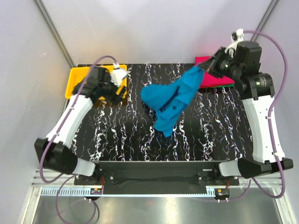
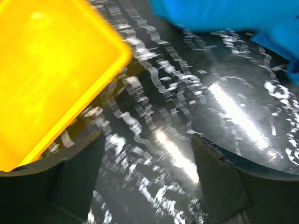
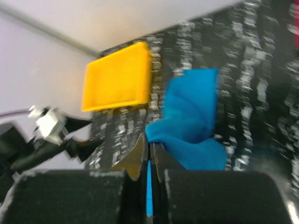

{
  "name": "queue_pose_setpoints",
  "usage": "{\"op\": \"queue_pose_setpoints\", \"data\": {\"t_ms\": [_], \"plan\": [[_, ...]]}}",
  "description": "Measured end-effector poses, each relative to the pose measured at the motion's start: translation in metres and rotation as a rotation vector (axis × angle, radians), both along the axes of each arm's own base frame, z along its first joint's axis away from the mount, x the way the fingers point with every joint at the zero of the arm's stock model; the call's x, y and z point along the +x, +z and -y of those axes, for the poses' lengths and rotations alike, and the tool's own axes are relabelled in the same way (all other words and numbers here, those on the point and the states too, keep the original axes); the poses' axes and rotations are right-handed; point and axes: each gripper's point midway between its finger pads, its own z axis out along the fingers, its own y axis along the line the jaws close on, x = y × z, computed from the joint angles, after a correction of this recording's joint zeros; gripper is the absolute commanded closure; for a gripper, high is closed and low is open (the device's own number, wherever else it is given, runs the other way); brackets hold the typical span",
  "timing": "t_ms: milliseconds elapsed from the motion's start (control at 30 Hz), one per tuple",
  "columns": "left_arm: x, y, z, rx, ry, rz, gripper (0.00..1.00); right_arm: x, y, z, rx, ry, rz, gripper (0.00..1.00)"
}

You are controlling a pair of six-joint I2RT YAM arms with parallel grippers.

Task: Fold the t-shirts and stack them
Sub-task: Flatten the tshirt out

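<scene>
**Teal shirt pinched by one edge, second claw standing by empty**

The right gripper (image 1: 206,68) is clamped tight on a thin edge of the teal-blue t-shirt (image 1: 170,98). In its wrist view the cloth shows as a narrow blue strip squeezed between the closed jaws. The shirt hangs from that pinch at the far right and slopes down to a crumpled heap on the middle of the black marbled table (image 1: 117,135). The raised corner hovers over the folded magenta-pink t-shirt (image 1: 218,81).

To my eye the step is spreading the shirt flat before folding. One pinch will not do that. The free claw should take a matching edge or corner, so the two can draw the cloth taut and lay it down smooth, clear of the folded pile.

The right arm reaches up and inward from its base, wrist tipped toward the table's centre. The left arm bends out to the far left. The left gripper (image 1: 119,88) has its jaws spread wide with nothing between them, well above the edge of the yellow tray (image 1: 76,80), well apart from the shirt.
</scene>
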Motion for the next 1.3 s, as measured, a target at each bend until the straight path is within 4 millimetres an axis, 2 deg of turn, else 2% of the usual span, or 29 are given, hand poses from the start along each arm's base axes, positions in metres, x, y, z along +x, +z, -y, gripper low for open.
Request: {"op": "queue_pose_setpoints", "data": {"t_ms": [67, 200, 300, 367, 467, 667, 833, 1033, 1167, 1200, 1267, 1300], "plan": [[0.002, -0.021, 0.026, 0.02, -0.069, -0.046, 0.23, 0.012, -0.044, 0.03, -0.027, -0.1, -0.1, 1.0], [-0.007, -0.083, 0.086, 0.088, -0.232, -0.188, 0.21, 0.02, -0.127, 0.066, -0.081, -0.211, -0.301, 1.0], [-0.015, -0.121, 0.116, 0.149, -0.321, -0.26, 0.13, 0.023, -0.163, 0.09, -0.102, -0.275, -0.39, 1.0], [-0.013, -0.137, 0.13, 0.182, -0.359, -0.267, 0.11, 0.029, -0.177, 0.103, -0.112, -0.309, -0.418, 1.0], [-0.006, -0.151, 0.145, 0.214, -0.386, -0.245, 0.09, 0.04, -0.19, 0.11, -0.115, -0.323, -0.428, 1.0], [0.01, -0.168, 0.176, 0.175, -0.368, -0.228, 0.2, 0.047, -0.212, 0.109, -0.12, -0.316, -0.448, 1.0], [0.005, -0.18, 0.19, 0.152, -0.346, -0.263, 0.3, 0.048, -0.217, 0.11, -0.12, -0.316, -0.447, 1.0], [0.003, -0.19, 0.205, 0.125, -0.331, -0.3, 0.29, 0.049, -0.216, 0.111, -0.117, -0.32, -0.442, 1.0], [0.002, -0.189, 0.21, 0.115, -0.322, -0.3, 0.47, 0.05, -0.216, 0.112, -0.115, -0.321, -0.439, 1.0], [0.003, -0.189, 0.211, 0.116, -0.315, -0.299, 0.59, 0.051, -0.216, 0.112, -0.115, -0.322, -0.439, 1.0], [0.008, -0.19, 0.213, 0.122, -0.299, -0.287, 0.71, 0.052, -0.216, 0.113, -0.114, -0.324, -0.435, 1.0], [0.01, -0.19, 0.214, 0.125, -0.293, -0.281, 0.89, 0.052, -0.215, 0.114, -0.114, -0.325, -0.434, 1.0]]}}
